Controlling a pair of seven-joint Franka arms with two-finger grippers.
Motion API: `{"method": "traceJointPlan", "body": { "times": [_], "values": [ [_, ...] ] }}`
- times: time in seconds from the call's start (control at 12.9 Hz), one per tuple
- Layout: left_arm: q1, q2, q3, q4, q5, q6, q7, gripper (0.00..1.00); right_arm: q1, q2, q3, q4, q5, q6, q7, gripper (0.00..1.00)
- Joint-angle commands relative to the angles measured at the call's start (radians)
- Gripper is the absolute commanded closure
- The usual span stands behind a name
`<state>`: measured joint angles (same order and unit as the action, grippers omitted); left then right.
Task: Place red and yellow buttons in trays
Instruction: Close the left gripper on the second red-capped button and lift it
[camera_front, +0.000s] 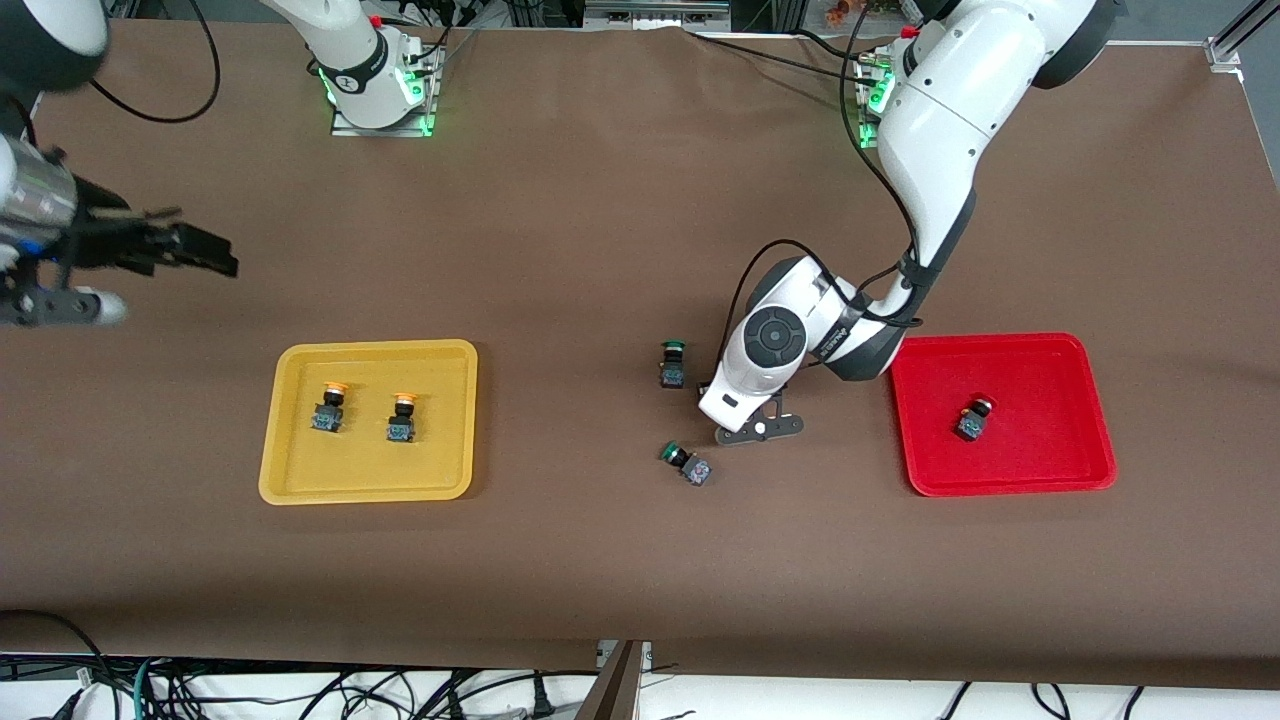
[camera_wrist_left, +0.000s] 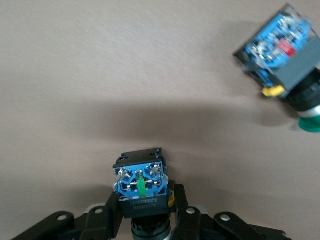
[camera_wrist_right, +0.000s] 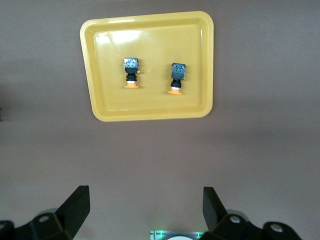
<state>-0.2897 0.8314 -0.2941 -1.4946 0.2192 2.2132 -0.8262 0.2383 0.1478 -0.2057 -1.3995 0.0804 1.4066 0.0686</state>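
Note:
My left gripper (camera_front: 758, 428) is low over the table between the two trays, shut on a button (camera_wrist_left: 141, 185) with a black body and blue base. Its cap is hidden, and my hand hides the whole button in the front view. The red tray (camera_front: 1000, 482) holds one red-capped button (camera_front: 975, 418). The yellow tray (camera_front: 370, 350) holds two orange-yellow buttons (camera_front: 330, 405) (camera_front: 402, 418), which also show in the right wrist view (camera_wrist_right: 131, 71) (camera_wrist_right: 177, 76) in the yellow tray (camera_wrist_right: 150, 116). My right gripper (camera_front: 195, 252) is open and empty, moving through the air at the right arm's end of the table.
Two green-capped buttons are beside my left gripper. Both lie on their sides. The one nearer to the front camera also shows in the left wrist view (camera_wrist_left: 282, 55). Both arm bases stand at the table's back edge.

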Motion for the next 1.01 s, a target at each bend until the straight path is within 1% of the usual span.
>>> {"method": "traceJointPlan", "body": {
  "times": [0.0,0.08,0.15,0.23,0.39,0.46,0.54,0.62,0.7,0.77,0.85,0.93],
  "values": [
    [0.053,-0.115,0.016,-0.019,0.075,-0.184,0.005,1.0,-0.05,-0.112,0.022,-0.061,-0.014,-0.006,-0.016,0.0],
    [0.096,-0.145,0.015,-0.013,0.098,-0.272,0.072,1.0,-0.054,-0.14,0.026,-0.072,-0.021,-0.014,-0.015,0.0],
    [0.14,-0.17,0.013,-0.012,0.098,-0.355,0.193,1.0,-0.068,-0.145,0.026,-0.082,-0.04,-0.021,-0.016,0.0],
    [0.179,-0.19,0.015,-0.012,0.104,-0.403,0.32,1.0,-0.068,-0.145,0.034,-0.082,-0.057,-0.029,-0.018,0.0],
    [0.277,-0.212,0.015,-0.013,0.106,-0.417,0.514,1.0,-0.08,-0.146,0.083,-0.082,-0.08,-0.054,-0.007,0.0],
    [0.32,-0.21,0.019,-0.015,0.109,-0.415,0.615,0.98,-0.083,-0.146,0.091,-0.082,-0.085,-0.054,-0.003,0.0],
    [0.386,-0.201,0.021,-0.018,0.121,-0.402,0.771,0.95,-0.083,-0.146,0.091,-0.084,-0.085,-0.055,-0.003,0.0],
    [0.442,-0.189,0.015,-0.019,0.12,-0.367,0.923,0.92,-0.085,-0.143,0.091,-0.084,-0.085,-0.063,-0.003,0.0],
    [0.475,-0.172,0.016,-0.024,0.12,-0.318,1.04,0.91,-0.085,-0.131,0.091,-0.073,-0.087,-0.072,-0.007,0.0],
    [0.524,-0.144,0.016,-0.029,0.12,-0.284,1.137,0.8,-0.086,-0.125,0.086,-0.069,-0.088,-0.074,-0.013,0.0],
    [0.57,-0.12,0.015,-0.048,0.12,-0.227,1.215,0.65,-0.085,-0.108,0.083,-0.056,-0.088,-0.074,-0.018,0.0],
    [0.613,-0.112,0.013,-0.093,0.112,-0.142,1.292,0.54,-0.085,-0.103,0.083,-0.053,-0.088,-0.074,-0.018,0.0]
  ]
}}
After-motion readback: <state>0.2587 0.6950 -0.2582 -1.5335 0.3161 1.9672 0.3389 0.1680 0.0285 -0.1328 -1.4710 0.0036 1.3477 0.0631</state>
